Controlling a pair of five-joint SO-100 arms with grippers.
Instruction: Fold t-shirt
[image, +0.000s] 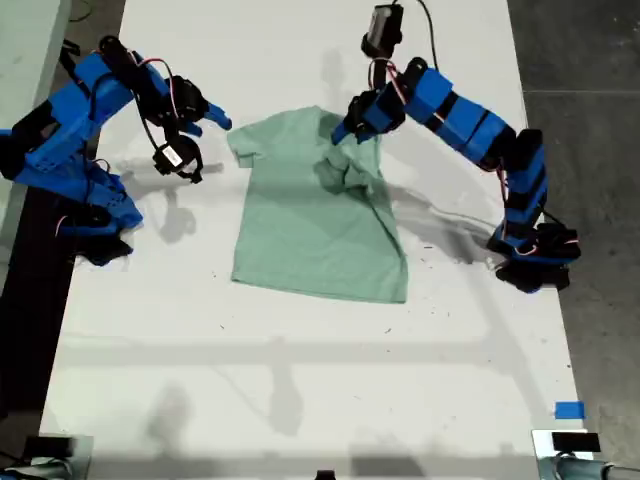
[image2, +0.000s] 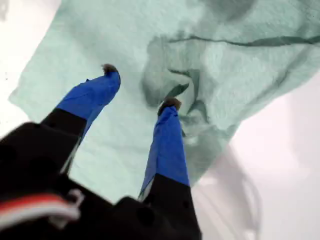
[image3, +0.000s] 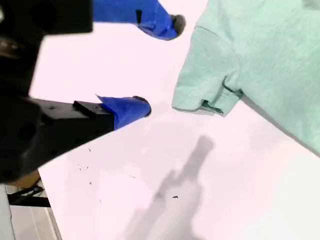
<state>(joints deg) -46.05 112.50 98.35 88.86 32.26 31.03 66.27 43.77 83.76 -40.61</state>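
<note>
White and bare apart from the shirt, the surface (image: 300, 380) runs the length of the exterior view, with the t-shirt (image: 315, 225) spread across its middle and one blue arm at each long side. At the exterior view's right, my first end effector (image: 345, 128) hangs over the shirt's upper corner, where a sleeve appears folded inward and bunched, probably the start of the fold. At the exterior view's left, my second end effector (image: 205, 120) waits just beside the other sleeve, apart from the cloth. Looking along the first wrist view, that end effector (image2: 140, 87) is released, its two blue fingers spread with rumpled mint fabric (image2: 210, 75) directly beneath and past the tips; whether the tips touch the cloth I cannot tell. In the second wrist view the end effector (image3: 160, 65) is likewise released and empty, over bare surface, with the sleeve's hem (image3: 205, 97) just beyond its tips, placed, I'd judge, to reach that sleeve.
</note>
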